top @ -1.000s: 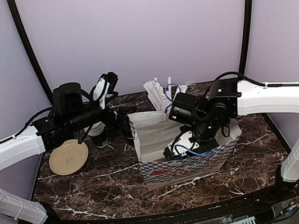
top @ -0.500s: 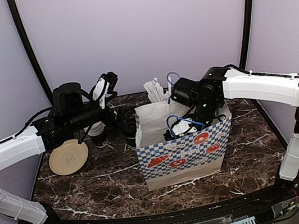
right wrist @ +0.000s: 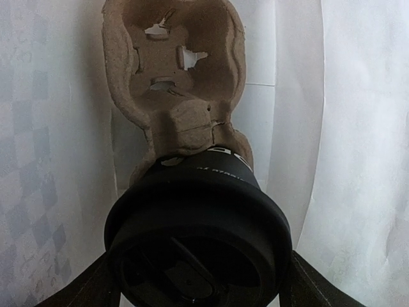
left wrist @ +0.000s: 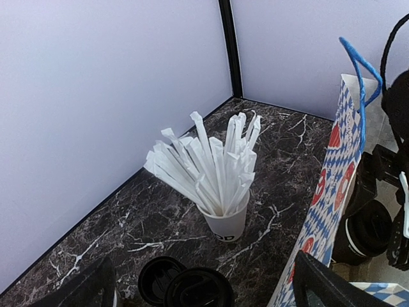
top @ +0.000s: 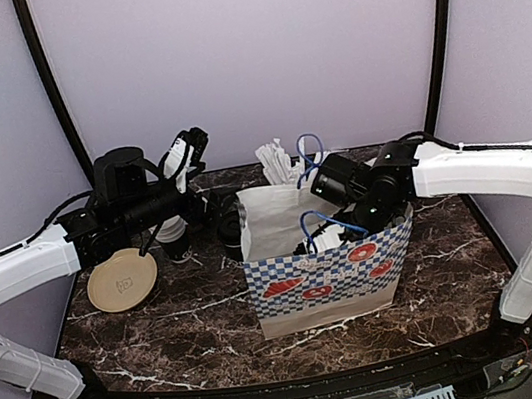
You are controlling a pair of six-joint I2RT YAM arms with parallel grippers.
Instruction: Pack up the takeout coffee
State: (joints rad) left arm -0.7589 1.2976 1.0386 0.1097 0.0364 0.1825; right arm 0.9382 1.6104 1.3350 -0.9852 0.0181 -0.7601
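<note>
- The right arm (top: pixel 474 172) reaches in from the right edge of the top view. Its white forearm lies nearly level and points left towards the frame's centre.
- Its black wrist bends downward over the open mouth of the bag (top: pixel 325 281), and the hand end dips inside, below the paper rim.
- The right gripper (right wrist: pixel 198 278) has its jaws spread wide, one at each lower corner of the wrist view. They press against either side of a black lid, so it grips the coffee (right wrist: pixel 198 236).
- The coffee sits inside the bag, filling the lower half of that view, with white paper walls on both sides.
- A brown pulp carrier (right wrist: pixel 172 77) lies in the upper part of the same view, and the coffee's far side meets its near end. Whether the coffee rests in a pocket cannot be told.
- The left arm (top: pixel 24 268) comes in from the left edge, rises to a black joint, and ends high over the back left of the table (top: pixel 185 324).
- The left gripper (left wrist: pixel 204 275) is fully spread and holds nothing, its fingers (left wrist: pixel 96 288) in the bottom corners of its view.
- Between them, at the bottom edge, lie black lids (left wrist: pixel 185 288). Beyond them, mid-frame, stands the straw cup (left wrist: pixel 223 217).
- The bag's checked side fills the right of that view.
- A tan disc (top: pixel 122 281) lies at the table's left, with black cups (top: pixel 177 242) just to its right.
</note>
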